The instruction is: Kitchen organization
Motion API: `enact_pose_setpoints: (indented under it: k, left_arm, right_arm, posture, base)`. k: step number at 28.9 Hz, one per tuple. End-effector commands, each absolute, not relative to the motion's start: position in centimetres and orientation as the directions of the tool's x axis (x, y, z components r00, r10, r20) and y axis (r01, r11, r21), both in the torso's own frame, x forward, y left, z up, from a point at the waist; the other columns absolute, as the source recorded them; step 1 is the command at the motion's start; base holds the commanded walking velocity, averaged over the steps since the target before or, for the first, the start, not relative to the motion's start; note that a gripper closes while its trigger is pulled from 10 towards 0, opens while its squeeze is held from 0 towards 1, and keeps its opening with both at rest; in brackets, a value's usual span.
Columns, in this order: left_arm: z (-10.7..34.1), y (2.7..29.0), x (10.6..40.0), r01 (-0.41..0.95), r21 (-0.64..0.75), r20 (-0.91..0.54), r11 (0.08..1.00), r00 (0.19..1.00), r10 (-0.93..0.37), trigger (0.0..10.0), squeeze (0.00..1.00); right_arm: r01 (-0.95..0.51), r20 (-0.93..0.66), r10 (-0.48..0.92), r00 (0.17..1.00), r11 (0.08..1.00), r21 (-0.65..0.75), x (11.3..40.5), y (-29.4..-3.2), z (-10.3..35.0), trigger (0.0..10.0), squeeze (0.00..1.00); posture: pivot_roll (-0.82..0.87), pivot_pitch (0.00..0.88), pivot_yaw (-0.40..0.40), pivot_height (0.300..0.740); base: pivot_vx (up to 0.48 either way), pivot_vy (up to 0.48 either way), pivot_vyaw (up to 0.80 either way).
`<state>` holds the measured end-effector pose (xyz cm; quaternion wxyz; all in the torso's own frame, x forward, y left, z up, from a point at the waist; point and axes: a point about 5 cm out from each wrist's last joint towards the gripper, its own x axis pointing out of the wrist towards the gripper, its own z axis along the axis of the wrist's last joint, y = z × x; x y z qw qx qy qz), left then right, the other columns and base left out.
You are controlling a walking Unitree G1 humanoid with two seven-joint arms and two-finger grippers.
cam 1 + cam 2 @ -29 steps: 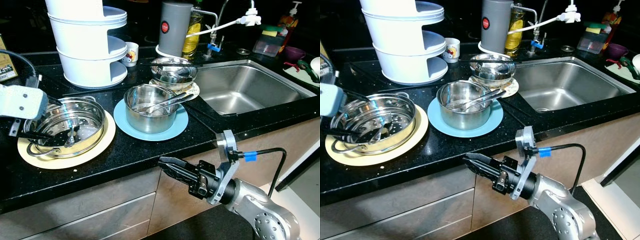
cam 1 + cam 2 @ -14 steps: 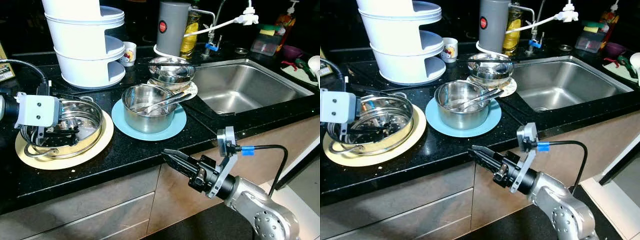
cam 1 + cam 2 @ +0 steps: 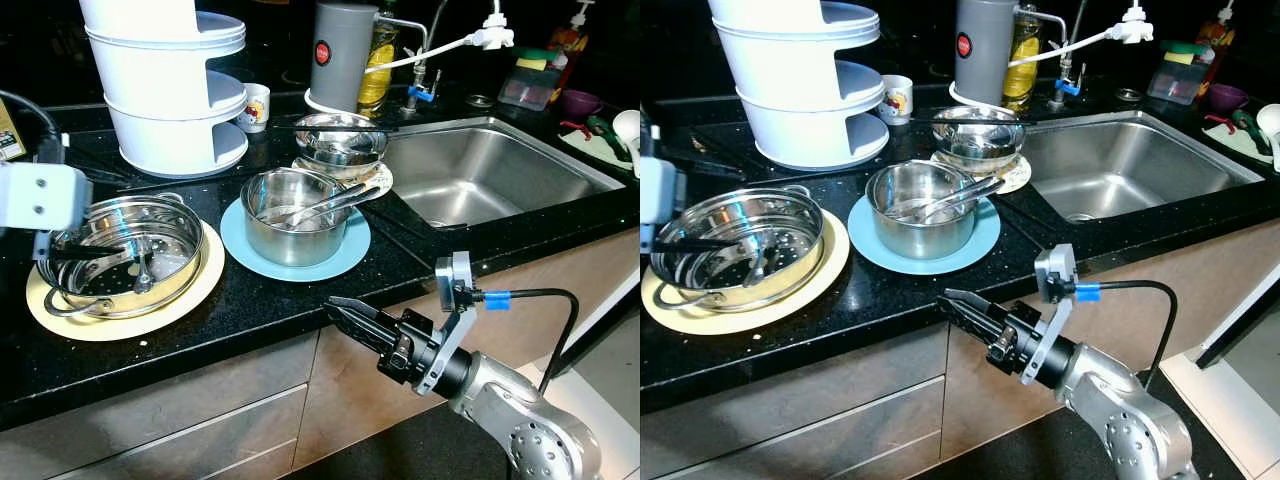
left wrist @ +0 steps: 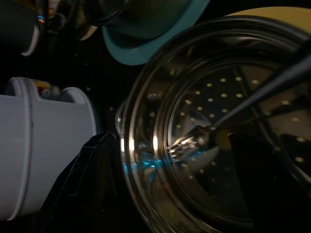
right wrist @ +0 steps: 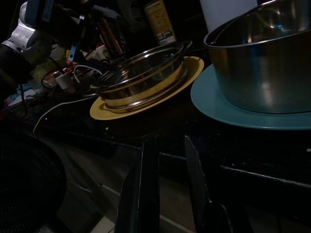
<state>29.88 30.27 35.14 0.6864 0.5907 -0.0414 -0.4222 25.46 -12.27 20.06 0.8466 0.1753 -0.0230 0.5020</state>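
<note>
A perforated steel steamer pot (image 3: 185, 225) stands on a yellow plate (image 3: 120, 325) at the counter's left. A fork (image 3: 143, 272) lies inside it. My left gripper (image 3: 80, 252) is open at the pot's left rim, one finger (image 4: 92, 184) outside the wall and the other (image 4: 267, 179) inside, above the fork (image 4: 187, 145). A steel saucepan (image 3: 295, 235) holding utensils (image 3: 330, 203) sits on a blue plate (image 3: 350, 250). My right gripper (image 3: 342, 310) hangs just in front of the counter edge, above the height of its top, its fingers (image 5: 146, 184) slightly open and holding nothing.
Stacked steel bowls (image 3: 342, 140) sit behind the saucepan. A white tiered rack (image 3: 170, 90), a mug (image 3: 258, 107) and a grey flask (image 3: 340, 55) line the back. The sink (image 3: 490, 170) lies right, with soap and sponges beyond.
My left gripper was over the middle of the steamer pot half a second ago; it has drawn back left to the pot's rim. The right arm has barely moved.
</note>
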Motion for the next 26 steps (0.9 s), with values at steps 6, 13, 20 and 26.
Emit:
enact_pose_setpoints:
  k: [6, 13, 20, 26]
  left_arm:
    - [35.0, 29.7, 29.4, 0.62, 0.775, -0.537, -0.117, 0.55, -0.64, 10.0, 0.0]
    - [32.8, 28.5, 29.3, 0.668, 0.719, -0.6, -0.194, 0.455, -0.658, 10.0, 0.0]
    - [32.0, 28.4, 29.4, 0.671, 0.702, -0.636, -0.239, 0.44, -0.634, 10.0, 0.0]
    - [31.6, 27.6, 30.4, 0.554, 0.811, -0.523, -0.19, 0.539, -0.661, 10.0, 0.0]
  right_arm:
    - [-0.865, 0.218, 0.85, 0.479, 0.415, 0.283, 25.0, -12.0, 20.1, 10.0, 0.0]
    - [-0.865, 0.208, 0.853, 0.478, 0.417, 0.279, 25.0, -12.0, 19.9, 10.0, 0.0]
    - [-0.86, 0.204, 0.849, 0.487, 0.426, 0.28, 25.1, -12.2, 19.9, 10.0, 0.0]
    - [-0.856, 0.203, 0.845, 0.495, 0.435, 0.279, 25.3, -12.2, 19.9, 10.0, 0.0]
  posture:
    - [0.03, 0.119, -0.045, 0.74]
    - [0.02, 0.125, -0.041, 0.74]
    - [0.02, 0.127, -0.043, 0.74]
    - [0.02, 0.128, -0.044, 0.74]
  base:
    - [0.0, 0.0, 0.0]
    - [0.0, 0.0, 0.0]
    - [0.0, 0.0, 0.0]
    - [0.0, 0.0, 0.0]
